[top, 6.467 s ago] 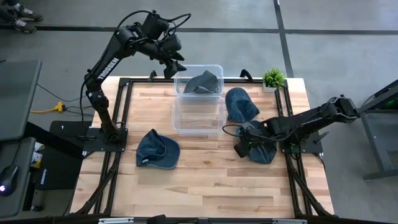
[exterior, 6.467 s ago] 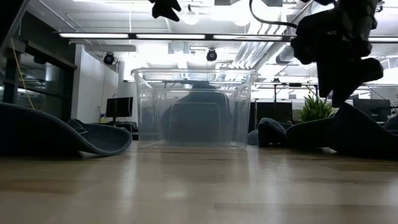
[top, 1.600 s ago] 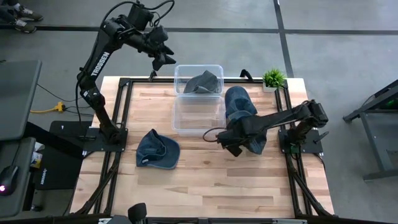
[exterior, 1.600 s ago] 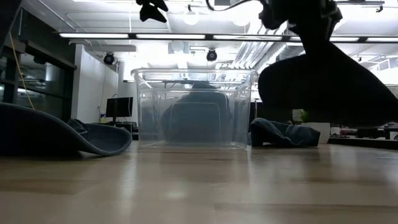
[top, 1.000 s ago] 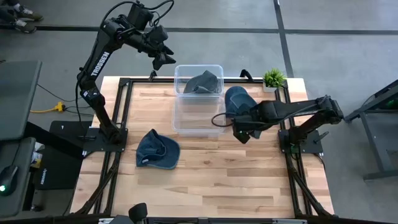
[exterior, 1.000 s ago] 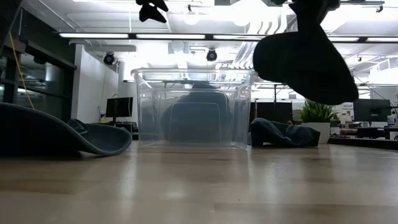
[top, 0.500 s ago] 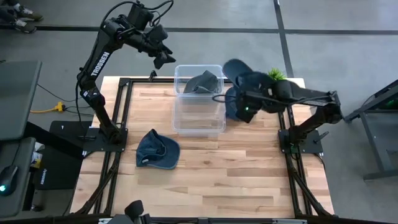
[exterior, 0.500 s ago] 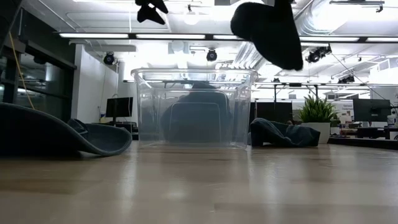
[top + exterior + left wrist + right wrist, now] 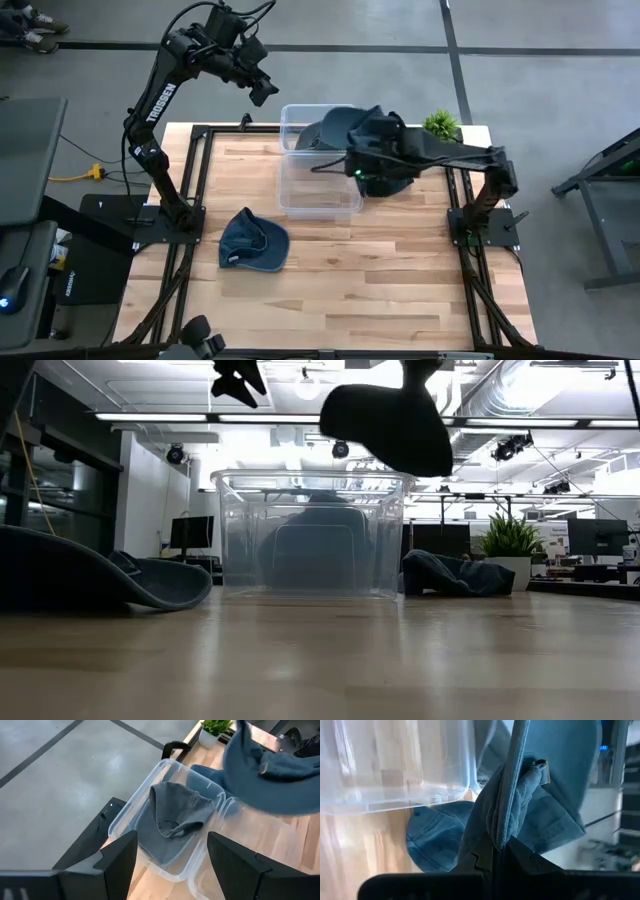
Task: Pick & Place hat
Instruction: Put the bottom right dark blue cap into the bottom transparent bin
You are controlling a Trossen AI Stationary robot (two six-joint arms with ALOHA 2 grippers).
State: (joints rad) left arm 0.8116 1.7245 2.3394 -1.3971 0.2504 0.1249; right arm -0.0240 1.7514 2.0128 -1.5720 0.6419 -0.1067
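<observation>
My right gripper point(image 9: 495, 856) is shut on a blue hat point(image 9: 362, 126), which it carries above the two clear bins point(image 9: 318, 190). In the low view this hat point(image 9: 390, 422) hangs higher than the bin's rim. A grey hat point(image 9: 175, 812) lies inside the far bin. A second blue hat point(image 9: 253, 241) rests on the table's left half, and a third point(image 9: 455, 574) lies right of the bins, partly under my right arm. High beyond the table's far left edge, my left gripper point(image 9: 170, 857) is open and holds nothing. My right gripper pinches the hat's folded edge point(image 9: 506, 827) between its two fingers, close to the back strap with its metal buckle point(image 9: 542, 767). Several layers of cloth bunch at the fingers. The hat is lifted clear and hangs slack over the bins.
A small potted plant point(image 9: 440, 123) stands at the table's far right corner. A black frame point(image 9: 200, 180) runs along the table's edges. The near half of the wooden table point(image 9: 330, 300) is bare but for the blue hat on the left.
My right gripper has carried the blue hat up and toward the table's far left, from beside the bins to above them. The hat has swung along, clear of the table. The gripper has closed.
</observation>
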